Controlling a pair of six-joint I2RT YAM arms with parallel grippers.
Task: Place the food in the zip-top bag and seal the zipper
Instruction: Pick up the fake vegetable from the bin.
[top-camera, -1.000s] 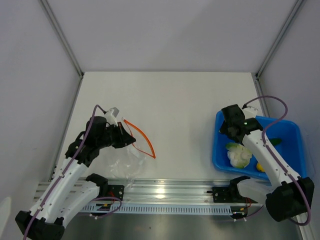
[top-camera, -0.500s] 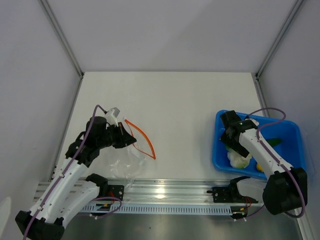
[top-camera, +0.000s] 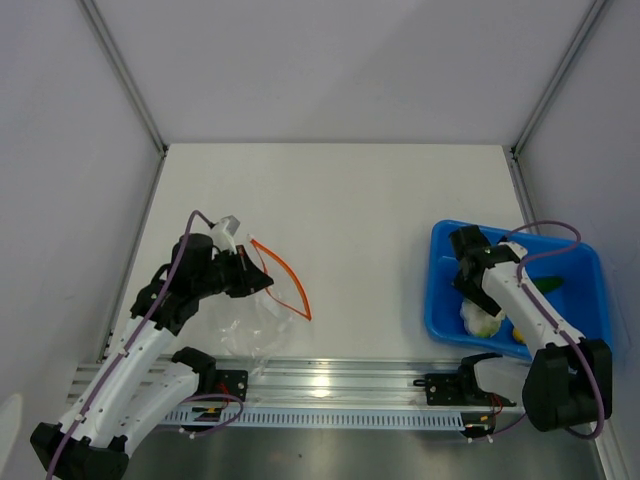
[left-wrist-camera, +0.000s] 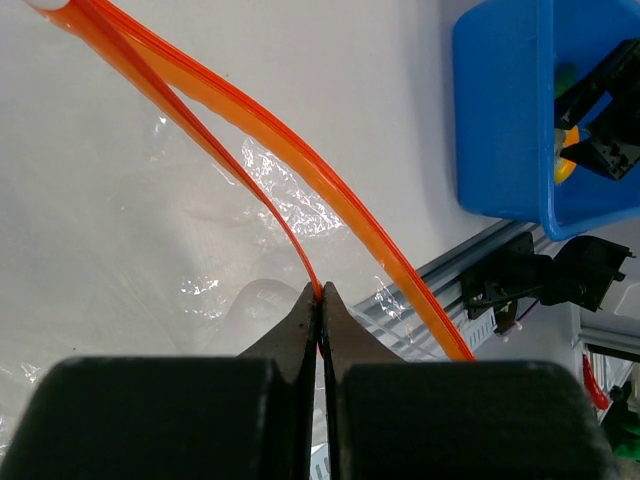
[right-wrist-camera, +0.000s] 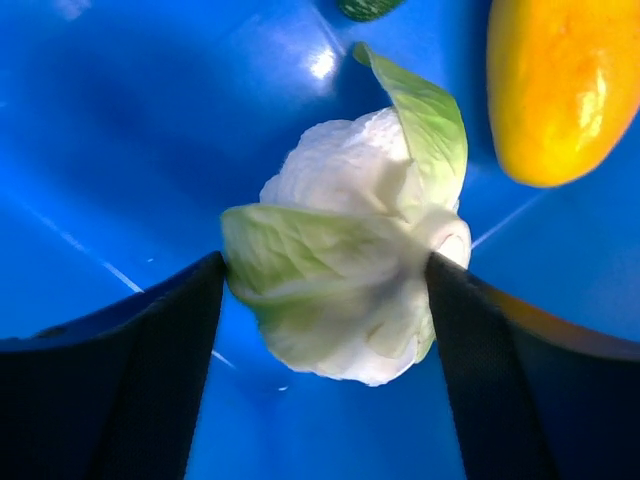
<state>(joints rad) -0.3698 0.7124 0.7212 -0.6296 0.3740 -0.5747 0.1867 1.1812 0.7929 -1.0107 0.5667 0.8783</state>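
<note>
The clear zip-top bag (top-camera: 255, 320) lies at the table's near left, its mouth held apart. My left gripper (top-camera: 255, 275) is shut on the near side of the orange-red zipper (top-camera: 290, 275); the left wrist view shows the strip (left-wrist-camera: 330, 190) pinched at my tips (left-wrist-camera: 320, 292). My right gripper (top-camera: 472, 300) is down in the blue tray (top-camera: 435, 290), open, with a finger on each side of the pale green-white leafy lump (right-wrist-camera: 350, 270), close against it. The yellow-orange fruit (right-wrist-camera: 560, 90) and the dark green cucumber (top-camera: 545, 284) lie in the tray beside it.
The blue tray also shows in the left wrist view (left-wrist-camera: 500, 120), at the far right. The metal rail (top-camera: 320, 385) runs along the table's near edge. Grey walls with corner posts stand on three sides.
My right gripper has moved nearer and lower in the tray and now straddles the leafy lump. The left gripper and the bag have barely moved.
</note>
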